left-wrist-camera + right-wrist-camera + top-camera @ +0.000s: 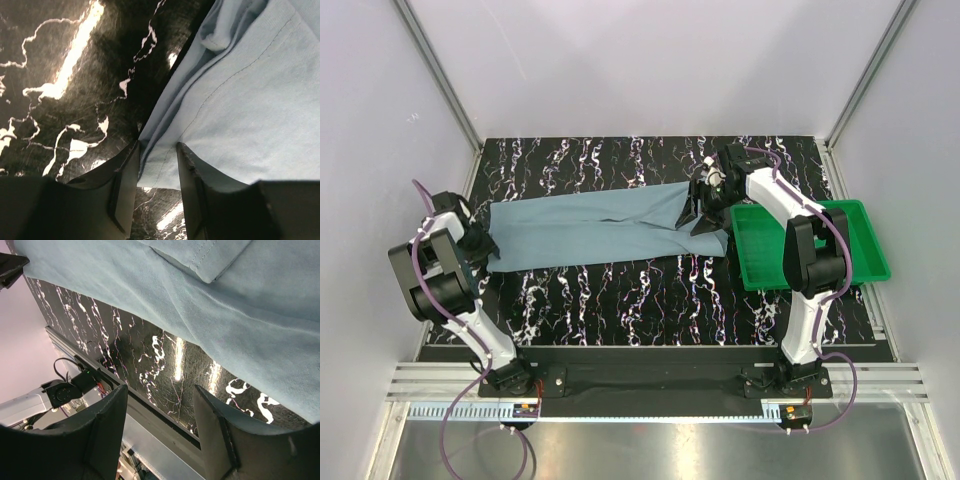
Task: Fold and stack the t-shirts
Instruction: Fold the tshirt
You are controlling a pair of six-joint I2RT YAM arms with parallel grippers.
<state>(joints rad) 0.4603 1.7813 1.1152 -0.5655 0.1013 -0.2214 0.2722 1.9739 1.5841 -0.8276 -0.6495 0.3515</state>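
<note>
The blue-grey shirt [590, 230] lies flat in a long band on the bench [620, 290], one end just beside the green tray [840, 262] and the other well away from it. The right arm rises with its elbow over the tray and bends down past the tray's far corner. Its end effector [705, 212] hangs over the shirt end nearest the tray, fingers spread and holding nothing. The left arm is folded tight. Its end effector [480, 242] sits low at the shirt end farthest from the tray, fingers still part open at the cloth's edge.
</note>
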